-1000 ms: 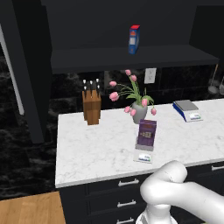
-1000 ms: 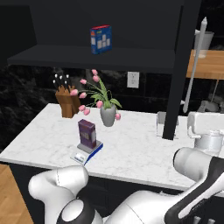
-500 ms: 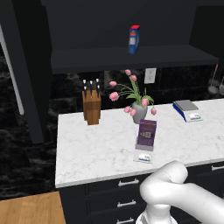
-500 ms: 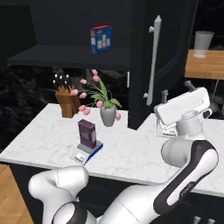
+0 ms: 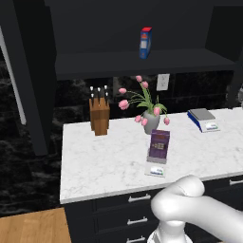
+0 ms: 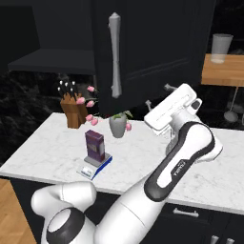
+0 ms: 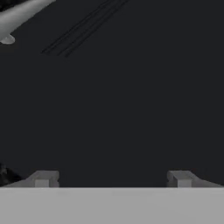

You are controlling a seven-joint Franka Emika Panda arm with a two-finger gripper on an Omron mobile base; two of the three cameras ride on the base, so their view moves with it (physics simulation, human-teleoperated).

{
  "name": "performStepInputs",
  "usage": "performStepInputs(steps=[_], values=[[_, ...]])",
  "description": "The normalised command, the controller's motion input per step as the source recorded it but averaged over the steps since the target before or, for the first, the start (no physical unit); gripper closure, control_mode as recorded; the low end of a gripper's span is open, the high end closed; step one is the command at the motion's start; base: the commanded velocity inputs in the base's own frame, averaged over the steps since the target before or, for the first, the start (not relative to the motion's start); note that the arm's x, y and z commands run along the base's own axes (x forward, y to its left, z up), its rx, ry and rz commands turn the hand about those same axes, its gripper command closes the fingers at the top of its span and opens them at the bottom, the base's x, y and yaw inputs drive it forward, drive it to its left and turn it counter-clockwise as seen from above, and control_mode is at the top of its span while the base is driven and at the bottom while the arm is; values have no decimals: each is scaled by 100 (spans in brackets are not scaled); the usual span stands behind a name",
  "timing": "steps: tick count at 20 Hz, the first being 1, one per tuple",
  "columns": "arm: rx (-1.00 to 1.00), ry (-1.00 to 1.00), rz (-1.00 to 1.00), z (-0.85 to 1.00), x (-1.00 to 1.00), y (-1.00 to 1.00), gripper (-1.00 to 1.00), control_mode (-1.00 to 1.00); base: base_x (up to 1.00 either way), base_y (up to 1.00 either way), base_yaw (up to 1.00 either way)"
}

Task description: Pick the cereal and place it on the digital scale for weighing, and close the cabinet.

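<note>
The dark purple cereal (image 5: 160,145) (image 6: 95,146) stands upright on the digital scale (image 5: 155,171) (image 6: 90,169) near the counter's front edge. My gripper (image 6: 158,95) (image 7: 111,179) is open, with nothing between its fingers, and is pressed close against a panelled door of the black cabinet (image 6: 147,47). That door hangs partly swung over the counter, its silver bar handle (image 6: 114,55) (image 7: 17,17) left of my hand. In the left base view the cabinet (image 5: 28,80) still shows its open shelf.
A blue box with a red top (image 5: 145,42) stands on the cabinet shelf. On the marble counter (image 5: 104,161) are a knife block (image 5: 99,116), a vase of pink tulips (image 5: 151,121) and a blue-based device (image 5: 203,119). A glass (image 6: 220,47) sits on a wooden shelf at right.
In the right base view the cabinet door has swung leftward across the shelf, and my hand has followed it left and up. The cereal and scale have not moved.
</note>
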Motion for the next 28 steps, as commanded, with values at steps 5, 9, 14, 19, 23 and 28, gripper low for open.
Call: performStepInputs(steps=[5,9,14,19,23,28], values=[[-29,41,-44,-33,100,86,-100,-100,0,0,0],[-20,33,-46,-1,100,56,-100,-100,0,0,0],[-16,24,-38,0,100,39,-100,-100,0,0,0],[-16,14,-29,0,100,27,-100,-100,0,0,0],[-13,2,-24,-8,99,12,-100,-100,0,0,0],[-13,-1,-19,-25,78,17,-100,-100,0,0,0]])
